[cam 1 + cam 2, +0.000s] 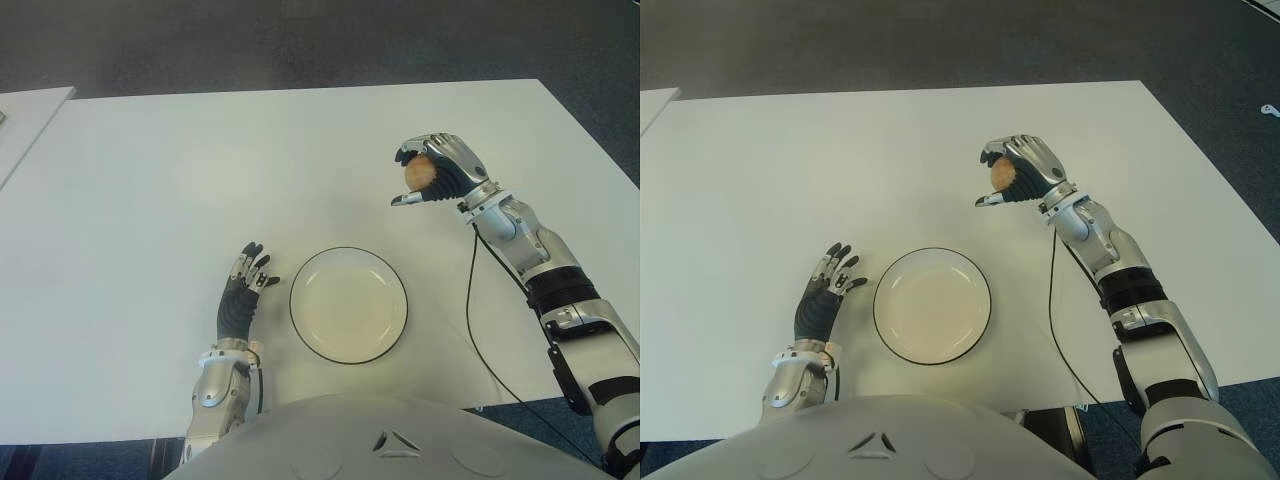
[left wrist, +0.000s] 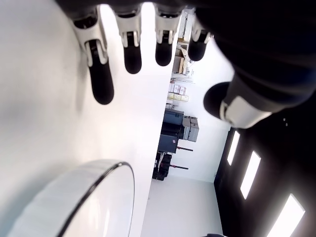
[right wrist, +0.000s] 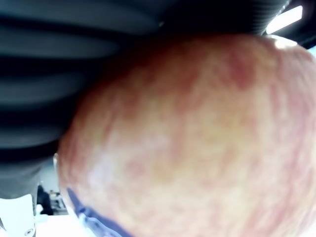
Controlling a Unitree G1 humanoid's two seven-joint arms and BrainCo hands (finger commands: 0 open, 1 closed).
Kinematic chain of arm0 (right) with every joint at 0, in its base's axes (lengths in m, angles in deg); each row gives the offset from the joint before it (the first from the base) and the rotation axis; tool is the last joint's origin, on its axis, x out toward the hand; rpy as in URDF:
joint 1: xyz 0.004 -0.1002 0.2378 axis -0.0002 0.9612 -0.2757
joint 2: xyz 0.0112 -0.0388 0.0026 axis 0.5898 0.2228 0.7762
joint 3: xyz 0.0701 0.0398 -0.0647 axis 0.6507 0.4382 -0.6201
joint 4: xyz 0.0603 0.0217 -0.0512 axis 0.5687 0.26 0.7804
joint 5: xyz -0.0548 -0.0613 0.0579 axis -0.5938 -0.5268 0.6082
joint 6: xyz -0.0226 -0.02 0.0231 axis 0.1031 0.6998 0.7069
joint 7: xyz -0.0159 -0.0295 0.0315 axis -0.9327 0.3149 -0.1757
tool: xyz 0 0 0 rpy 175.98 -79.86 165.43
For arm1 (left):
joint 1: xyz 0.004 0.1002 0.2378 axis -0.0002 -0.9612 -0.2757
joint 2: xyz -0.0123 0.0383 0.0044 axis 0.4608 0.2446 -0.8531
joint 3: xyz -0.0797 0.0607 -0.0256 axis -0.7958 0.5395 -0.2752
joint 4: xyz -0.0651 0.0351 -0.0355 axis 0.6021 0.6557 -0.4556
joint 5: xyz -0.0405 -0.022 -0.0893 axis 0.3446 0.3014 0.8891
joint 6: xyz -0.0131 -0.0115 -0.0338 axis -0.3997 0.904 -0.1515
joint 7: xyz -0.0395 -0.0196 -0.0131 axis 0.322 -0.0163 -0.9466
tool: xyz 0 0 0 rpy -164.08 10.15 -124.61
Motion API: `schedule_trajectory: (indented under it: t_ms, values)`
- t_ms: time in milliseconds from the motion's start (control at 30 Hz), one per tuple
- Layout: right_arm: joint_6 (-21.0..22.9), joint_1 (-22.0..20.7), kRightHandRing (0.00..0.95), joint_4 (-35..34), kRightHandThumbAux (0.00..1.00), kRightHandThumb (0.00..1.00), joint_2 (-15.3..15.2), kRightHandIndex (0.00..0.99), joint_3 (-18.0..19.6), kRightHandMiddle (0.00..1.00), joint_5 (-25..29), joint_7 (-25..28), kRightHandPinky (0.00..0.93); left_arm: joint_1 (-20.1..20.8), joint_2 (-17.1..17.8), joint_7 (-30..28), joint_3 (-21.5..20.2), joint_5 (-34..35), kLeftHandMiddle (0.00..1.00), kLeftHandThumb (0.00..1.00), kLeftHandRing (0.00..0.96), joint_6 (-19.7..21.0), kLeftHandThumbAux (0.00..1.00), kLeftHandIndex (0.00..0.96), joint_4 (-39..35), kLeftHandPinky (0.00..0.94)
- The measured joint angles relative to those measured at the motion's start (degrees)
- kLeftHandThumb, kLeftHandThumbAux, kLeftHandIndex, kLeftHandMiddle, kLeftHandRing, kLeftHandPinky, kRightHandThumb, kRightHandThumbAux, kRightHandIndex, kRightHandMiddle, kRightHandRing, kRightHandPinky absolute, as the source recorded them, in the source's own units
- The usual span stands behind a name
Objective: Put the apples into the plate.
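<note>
A reddish-yellow apple (image 1: 417, 172) is held above the table by my right hand (image 1: 432, 170), whose fingers curl around it; it fills the right wrist view (image 3: 187, 138). The hand is behind and to the right of the white plate with a dark rim (image 1: 348, 304), which holds nothing. My left hand (image 1: 248, 275) shows just left of the plate with its fingers spread and nothing in them; the plate's rim (image 2: 98, 182) appears close by in the left wrist view.
The white table (image 1: 180, 170) stretches wide around the plate. A thin black cable (image 1: 478, 340) runs down along my right forearm over the table's near right part. Another white surface's corner (image 1: 30, 110) lies at the far left.
</note>
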Motion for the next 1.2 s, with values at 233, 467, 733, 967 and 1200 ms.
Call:
schedule_trajectory:
  t_ms: [233,467,733,967,1200]
  values:
    - [-0.99,0.01,0.872,-2.58,0.675,0.857,1.28,0.401,0.05,0.533,-0.01,0.87,0.845,0.47,-0.19,0.0,-0.1,0.04,0.081,0.239,0.11,0.11,0.564,0.026,0.27,0.149]
    - [-1.19,0.66,0.859,-7.83,0.675,0.857,2.09,0.401,0.27,0.534,-0.02,1.79,0.836,1.07,-0.13,0.0,0.01,-0.22,0.067,0.242,0.096,-0.04,0.57,0.024,0.76,0.14]
    - [0.5,4.31,0.857,-15.72,0.675,0.856,4.83,0.401,-0.3,0.533,-0.61,4.22,0.838,1.52,-0.19,0.0,-0.02,-0.38,0.072,0.246,0.098,0.32,0.57,0.028,0.89,0.133]
    - [0.17,6.97,0.851,-18.85,0.675,0.855,6.98,0.401,-1.98,0.532,-3.1,4.67,0.827,1.73,-0.38,0.01,0.02,-0.65,0.069,0.255,0.101,0.46,0.588,0.021,0.99,0.147]
    - [-1.74,7.68,0.849,-19.33,0.674,0.855,8.66,0.403,-3.68,0.533,-7.5,2.92,0.828,1.74,-0.72,0.02,0.07,-1.19,0.07,0.253,0.105,0.12,0.597,0.018,1.17,0.152]
